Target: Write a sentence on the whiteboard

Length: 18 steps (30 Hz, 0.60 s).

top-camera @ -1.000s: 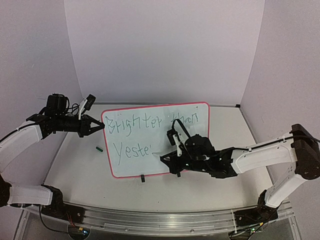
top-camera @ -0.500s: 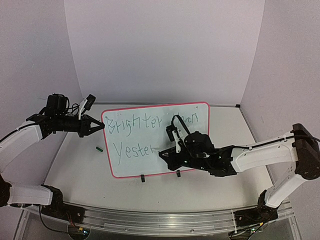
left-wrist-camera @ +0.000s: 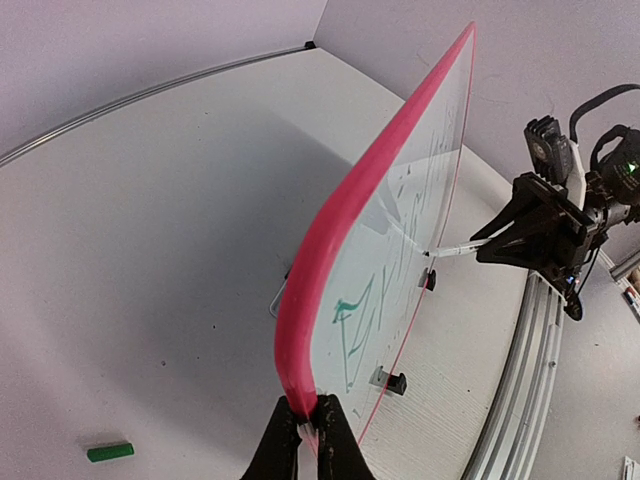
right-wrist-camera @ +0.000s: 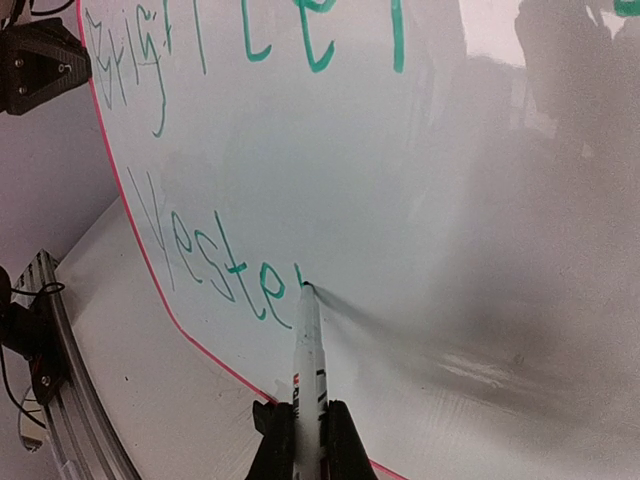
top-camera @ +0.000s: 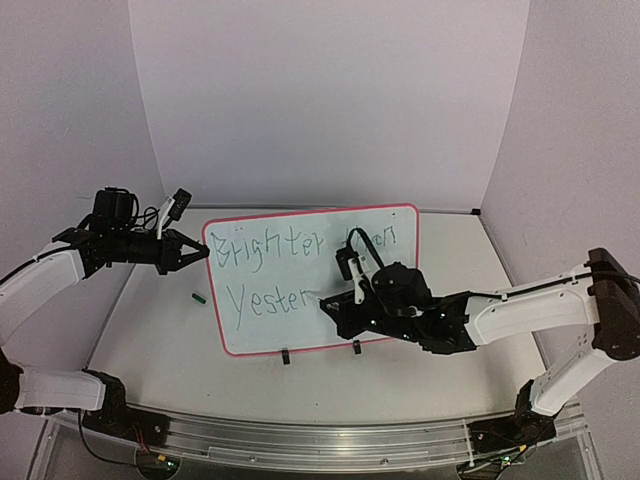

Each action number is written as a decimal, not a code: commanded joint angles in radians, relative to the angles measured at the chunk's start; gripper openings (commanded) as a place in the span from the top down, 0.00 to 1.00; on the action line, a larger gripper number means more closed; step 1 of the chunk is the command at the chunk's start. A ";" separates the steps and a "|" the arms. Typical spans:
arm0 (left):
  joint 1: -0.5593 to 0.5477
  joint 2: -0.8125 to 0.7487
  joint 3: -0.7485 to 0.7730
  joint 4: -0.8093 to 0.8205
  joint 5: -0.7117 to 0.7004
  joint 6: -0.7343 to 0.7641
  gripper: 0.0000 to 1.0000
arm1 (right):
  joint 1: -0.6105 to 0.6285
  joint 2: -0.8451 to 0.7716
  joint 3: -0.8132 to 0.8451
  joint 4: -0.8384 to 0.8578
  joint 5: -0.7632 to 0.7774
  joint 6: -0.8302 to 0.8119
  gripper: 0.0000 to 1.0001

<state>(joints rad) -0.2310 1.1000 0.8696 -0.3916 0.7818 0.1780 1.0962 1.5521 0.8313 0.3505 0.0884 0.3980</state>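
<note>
The whiteboard (top-camera: 270, 325), white with a thin red frame, stands on its long edge, leaning back. My left gripper (top-camera: 203, 252) is shut on the red frame (left-wrist-camera: 300, 330) at the board's left end, seen close in the left wrist view (left-wrist-camera: 308, 425). The sentence (top-camera: 262, 250) in green reads "Brighter than" on the top line. Below it stands "Yeste" (right-wrist-camera: 215, 270) and a short fresh stroke. My right gripper (top-camera: 335, 312) is shut on a white marker (right-wrist-camera: 308, 350), whose tip touches the board at that stroke. The right arm hides part of "than".
A small green marker cap (top-camera: 198, 296) lies on the table left of the board. Two black clips (top-camera: 285, 356) (top-camera: 356, 347) prop the board's lower edge. Walls close the back and both sides. A metal rail (top-camera: 300, 440) runs along the near edge.
The right gripper shifted slightly up and left with the marker, then right again, adding a short stroke after "Yeste". The left arm and the board stayed still.
</note>
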 commanded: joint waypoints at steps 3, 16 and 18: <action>-0.023 0.031 -0.011 -0.084 -0.035 0.037 1.00 | -0.006 -0.044 -0.018 0.029 0.045 0.008 1.00; -0.024 0.034 -0.011 -0.085 -0.032 0.035 1.00 | -0.024 -0.151 -0.126 0.072 -0.051 -0.004 1.00; -0.024 0.034 -0.011 -0.084 -0.032 0.035 1.00 | -0.032 -0.144 -0.127 0.073 -0.062 -0.002 1.00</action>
<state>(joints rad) -0.2310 1.1000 0.8696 -0.3916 0.7822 0.1780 1.0834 1.4163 0.7199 0.4012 0.0421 0.3916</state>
